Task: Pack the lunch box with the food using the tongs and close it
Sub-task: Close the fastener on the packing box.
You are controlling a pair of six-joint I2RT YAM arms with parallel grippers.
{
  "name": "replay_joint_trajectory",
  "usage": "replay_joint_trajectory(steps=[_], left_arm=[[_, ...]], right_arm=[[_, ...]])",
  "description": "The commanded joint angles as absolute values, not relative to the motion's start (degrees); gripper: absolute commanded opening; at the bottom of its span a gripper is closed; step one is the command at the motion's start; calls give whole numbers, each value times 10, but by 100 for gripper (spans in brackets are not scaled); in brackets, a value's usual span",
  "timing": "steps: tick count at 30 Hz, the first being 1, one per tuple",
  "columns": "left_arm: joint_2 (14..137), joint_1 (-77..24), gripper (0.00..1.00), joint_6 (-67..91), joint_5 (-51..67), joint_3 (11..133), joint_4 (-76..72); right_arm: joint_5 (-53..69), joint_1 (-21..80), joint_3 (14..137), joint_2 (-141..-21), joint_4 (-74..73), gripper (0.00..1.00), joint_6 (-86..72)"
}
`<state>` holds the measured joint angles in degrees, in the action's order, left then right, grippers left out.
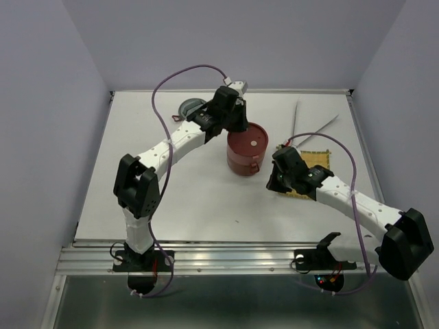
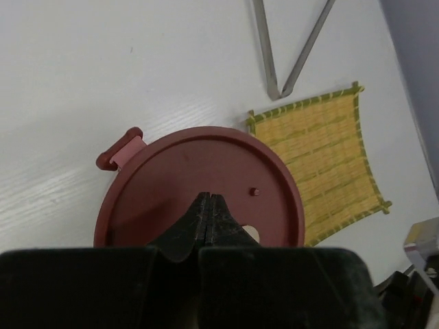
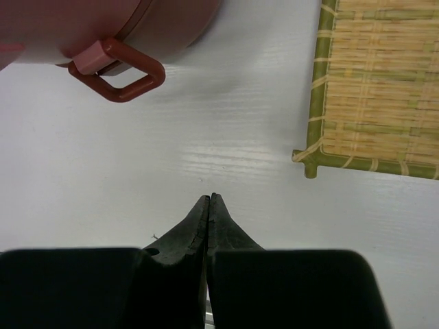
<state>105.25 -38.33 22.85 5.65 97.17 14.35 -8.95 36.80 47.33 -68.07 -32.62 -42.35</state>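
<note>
The dark-red lunch box (image 1: 245, 152) stands mid-table with its flat lid (image 2: 171, 171) on it, and a pale dot (image 2: 252, 234) shows on the lid. My left gripper (image 2: 208, 197) hovers shut just over the lid (image 1: 238, 125), holding nothing. Just right of the box, my right gripper (image 3: 208, 197) is shut and empty above bare table (image 1: 272, 184). Ahead of it to the left is the box's side handle (image 3: 116, 70). The silver tongs (image 1: 294, 123) lie in a V behind the mat. No food shows in any view.
A yellow woven mat (image 1: 317, 161) lies right of the box, partly under my right wrist, and its corner (image 3: 312, 161) is ahead-right of the right fingers. A grey round object (image 1: 191, 107) sits behind the left arm. Walls close the table's back and sides.
</note>
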Motion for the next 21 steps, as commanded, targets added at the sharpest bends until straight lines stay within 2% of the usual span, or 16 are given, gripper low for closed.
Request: replay_joint_trajectory(steps=[1,13,21], left_arm=[[1085,-381,0,207,98,1007,187],[1107,-383,0,208,111,983,192],[1095,-383,0,211,127,950,178]], right_arm=[[-96,369,469,-693,-256,1,-450],[-101,369,534,-787,-204,1,-435],[-172,364,621,-896,-162,1,-429]])
